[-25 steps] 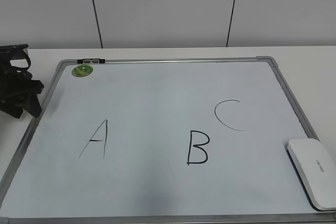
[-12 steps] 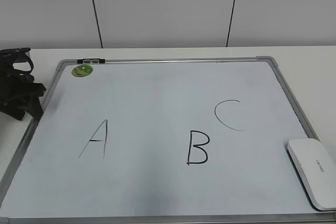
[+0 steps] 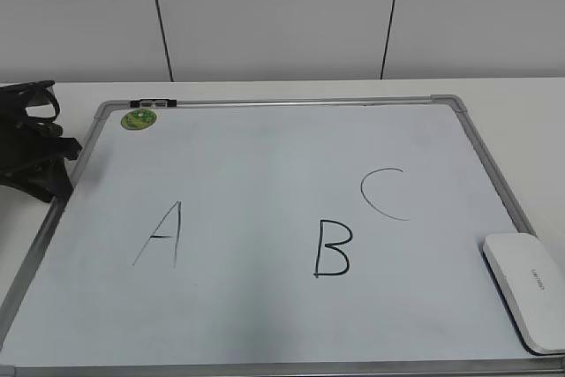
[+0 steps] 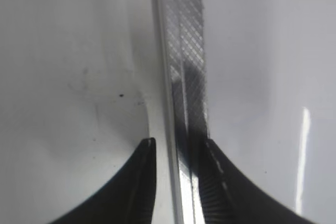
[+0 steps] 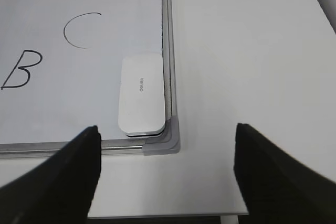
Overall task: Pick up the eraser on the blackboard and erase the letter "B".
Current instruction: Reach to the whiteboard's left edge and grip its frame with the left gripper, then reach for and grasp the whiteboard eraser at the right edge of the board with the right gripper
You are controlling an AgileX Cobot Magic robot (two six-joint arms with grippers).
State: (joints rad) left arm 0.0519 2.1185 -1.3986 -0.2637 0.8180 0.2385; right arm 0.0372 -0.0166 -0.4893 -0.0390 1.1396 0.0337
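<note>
Three letters stood on the blackboard in the exterior view, the bold letter "B" near its front edge between a thin A and a thin C, while the eraser lay untouched on the board's front right corner, well apart from the B. The left gripper sat low at the counter's left edge, against the board's frame. From the left wrist view, its jaws straddled the silver frame rail, close on either side; whether they actually pinched it I could not tell. From the right wrist view, the right gripper hung above the counter's front right corner with its jaws wide apart and empty, the eraser lying just ahead, tight against the frame and grey corner piece. That tight fit looked the main risk: a descending jaw could strike the rail or slip off the smooth shell, and any shove might shift the board.
</note>
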